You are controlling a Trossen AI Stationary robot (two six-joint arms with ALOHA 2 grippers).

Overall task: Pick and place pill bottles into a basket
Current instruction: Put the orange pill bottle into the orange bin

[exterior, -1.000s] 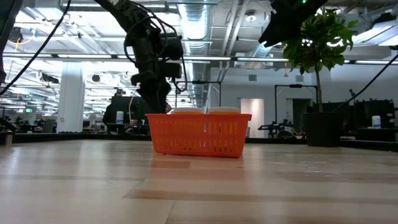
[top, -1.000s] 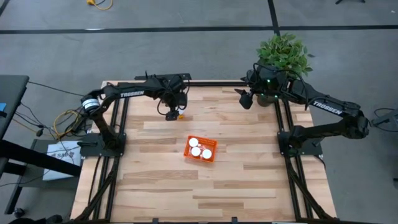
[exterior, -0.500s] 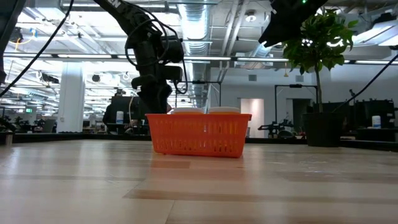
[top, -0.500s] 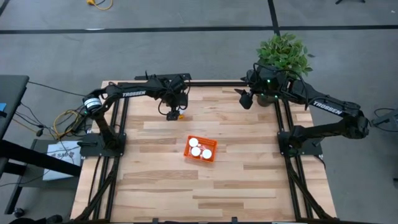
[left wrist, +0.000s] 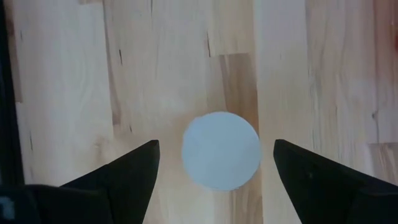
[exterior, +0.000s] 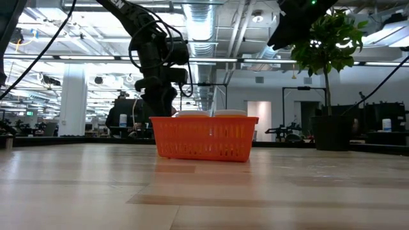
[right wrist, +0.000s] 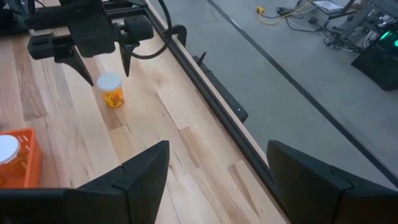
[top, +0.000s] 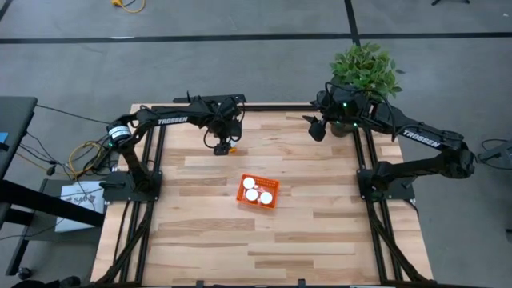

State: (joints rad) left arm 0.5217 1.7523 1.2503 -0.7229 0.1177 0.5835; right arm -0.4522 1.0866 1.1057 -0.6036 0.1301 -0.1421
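Note:
A pill bottle with an orange body and white cap (left wrist: 221,150) stands upright on its base on the table at the far left (right wrist: 112,90). My left gripper (left wrist: 214,165) is open, pointing down, its fingers on either side of the cap without touching it; it also shows in the high view (top: 221,144). The orange basket (top: 257,191) stands mid-table with three white-capped bottles (top: 256,190) inside. My right gripper (right wrist: 217,168) is open and empty, held high at the far right (top: 317,128).
A potted plant (top: 364,72) stands at the table's far right corner, beside my right arm. Bare wood (top: 264,248) lies between the basket and the near edge. The table's far edge rail (right wrist: 205,102) runs just beyond the standing bottle.

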